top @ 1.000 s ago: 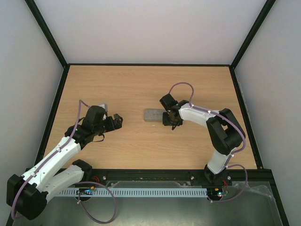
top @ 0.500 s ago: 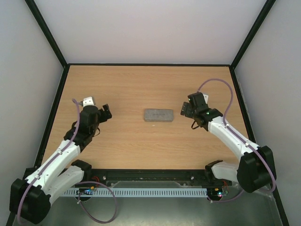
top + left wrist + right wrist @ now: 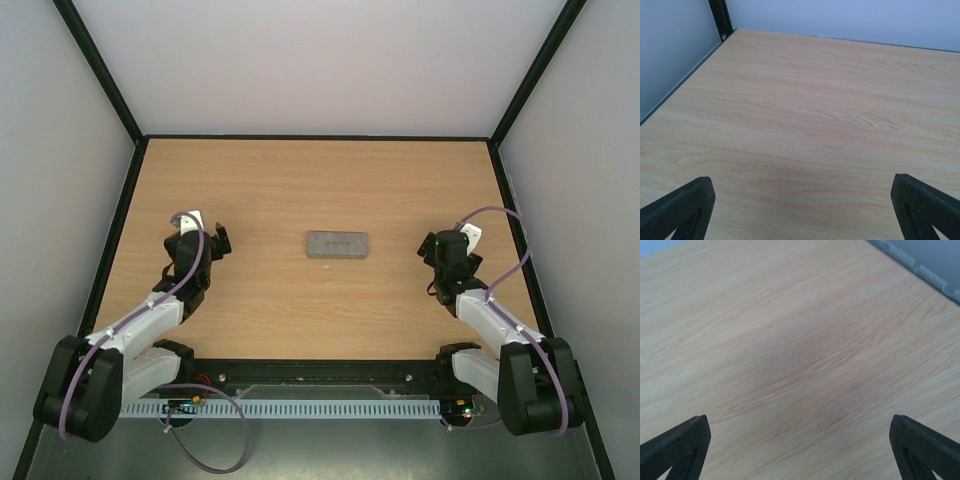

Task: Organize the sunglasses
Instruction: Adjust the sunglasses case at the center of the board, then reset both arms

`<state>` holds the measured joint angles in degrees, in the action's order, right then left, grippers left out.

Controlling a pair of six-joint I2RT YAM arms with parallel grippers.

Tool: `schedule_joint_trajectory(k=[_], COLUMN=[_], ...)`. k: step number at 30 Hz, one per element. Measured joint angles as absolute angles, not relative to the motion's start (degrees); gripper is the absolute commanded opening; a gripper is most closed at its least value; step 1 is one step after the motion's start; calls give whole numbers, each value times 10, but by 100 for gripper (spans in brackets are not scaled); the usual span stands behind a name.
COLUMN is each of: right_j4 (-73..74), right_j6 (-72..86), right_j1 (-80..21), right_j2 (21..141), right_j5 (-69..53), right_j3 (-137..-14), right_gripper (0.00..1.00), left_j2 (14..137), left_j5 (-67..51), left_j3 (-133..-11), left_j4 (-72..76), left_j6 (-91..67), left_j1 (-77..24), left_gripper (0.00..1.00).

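Where the wooden surface (image 3: pixel 300 180) spreads between the arms, a closed grey case (image 3: pixel 337 245) lies at its middle. Left end effector (image 3: pixel 801 178) and right end effector (image 3: pixel 799 417) gape wide, holding nothing. The sunglasses show nowhere, presumably inside: light, fragile, best handled by gripping the stiff case across its narrow width.

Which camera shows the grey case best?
The top external view: the grey case lies whole and unobstructed. Both wrist views show only the table and their own fingertips, none of the case.
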<state>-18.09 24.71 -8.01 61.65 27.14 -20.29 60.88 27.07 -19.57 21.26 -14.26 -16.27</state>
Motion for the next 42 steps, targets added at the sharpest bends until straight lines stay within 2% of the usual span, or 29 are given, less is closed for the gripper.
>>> schedule_joint_trajectory(k=[6,15,22,26,32,35,42], right_j4=[-320,-484,-590,-740,-790,-799,-770], right_j6=[216,182,170,149,136,134,127], right_j1=[-48,-29,-18,-18,-18,-18,-18], right_j2=[680,794,830,859,868,866,869], right_j5=[280,270,243,202,177,171,158], right_j3=[-192,-172,-153,-74,-50,-52,-92], right_gripper=[99,99,99,99,99,99,99], left_j2=[673,748,787,787,824,857,882], left_j5=[253,150,106,105,71,51,23], left_j3=[-185,-129,-158,-153,-117,-109,-132], left_j4=[340,502,524,554,666,686,693], left_j6=[-85,-53,-53,-39,-46,-53,-45], left_j1=[-128,-71,-40,-37,10,33,18], left_gripper=[99,100,99,100,99,100,100])
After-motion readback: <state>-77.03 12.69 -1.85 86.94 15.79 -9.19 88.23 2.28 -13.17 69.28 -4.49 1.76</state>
